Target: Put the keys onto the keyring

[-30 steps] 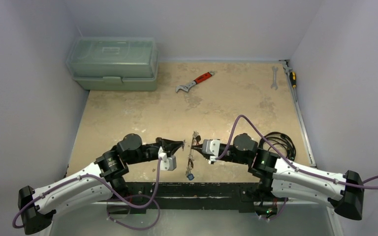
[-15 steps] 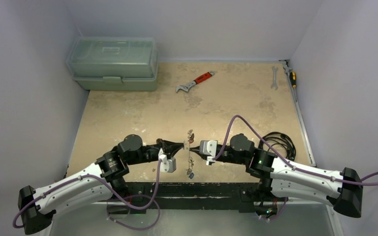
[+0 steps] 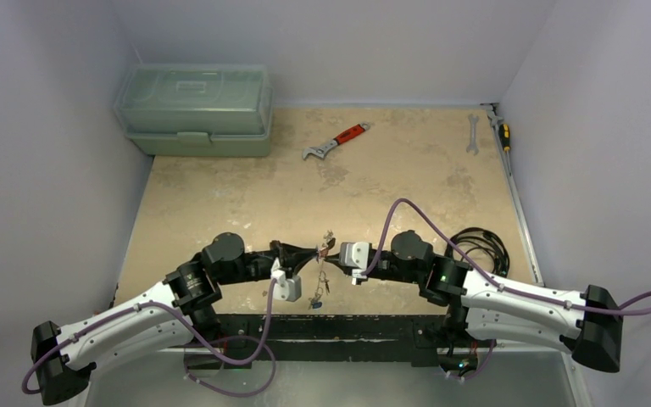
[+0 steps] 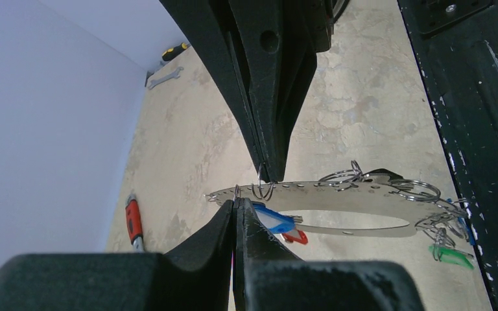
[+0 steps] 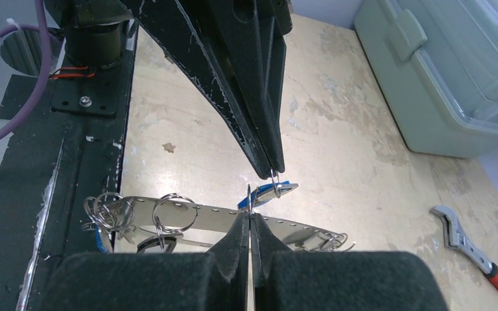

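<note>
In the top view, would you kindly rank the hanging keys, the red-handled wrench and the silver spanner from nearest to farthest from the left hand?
From the left hand:
1. keys, right at its tip, by the near edge.
2. red-handled wrench, far centre of the table.
3. silver spanner, far right corner.

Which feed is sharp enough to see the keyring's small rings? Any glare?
Left wrist: keyring crisp, no glare; left gripper is a dark, soft foreground. Right wrist: likewise sharp past the blurred right gripper. Top external: evenly lit, keyring too small.
</note>
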